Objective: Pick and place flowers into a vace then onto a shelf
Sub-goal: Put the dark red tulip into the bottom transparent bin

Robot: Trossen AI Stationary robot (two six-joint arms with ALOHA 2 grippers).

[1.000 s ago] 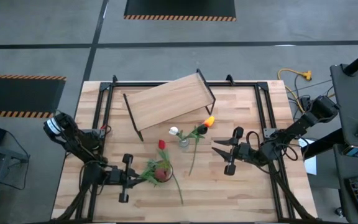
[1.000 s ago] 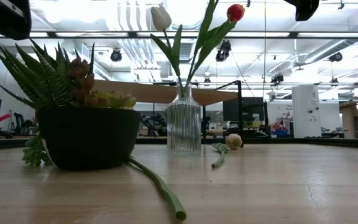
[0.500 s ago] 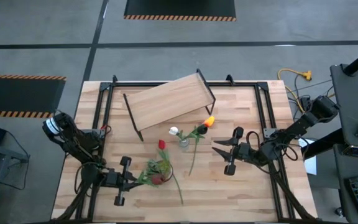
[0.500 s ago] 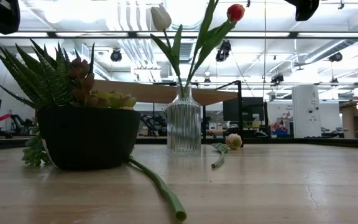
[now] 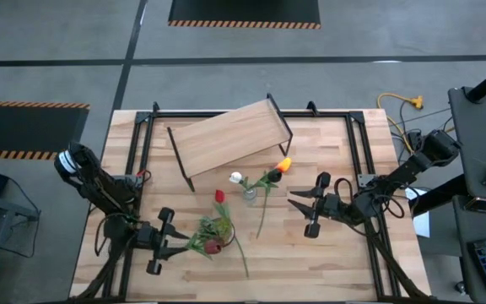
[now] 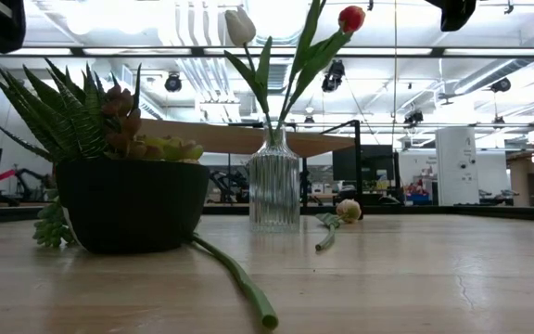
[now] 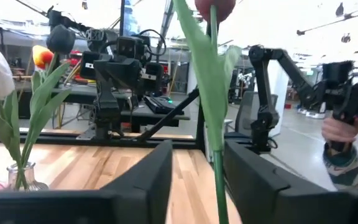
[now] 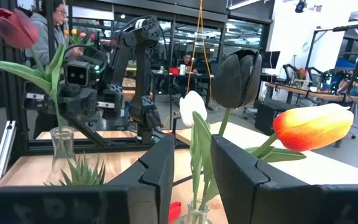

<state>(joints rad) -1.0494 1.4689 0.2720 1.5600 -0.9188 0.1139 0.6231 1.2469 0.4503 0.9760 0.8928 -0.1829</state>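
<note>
My wooden table [image 5: 336,253] carries the shelf [image 5: 226,139] at its far side, a clear ribbed vase [image 5: 249,194] at centre (tulips standing in it), a dark planter bowl [image 6: 130,204] nearer left, and loose stems [image 5: 262,215] lying flat.

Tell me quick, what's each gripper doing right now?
Left gripper: open, red tulip's long green stem standing between its fingers.
Right gripper: open, holding nothing.
</note>
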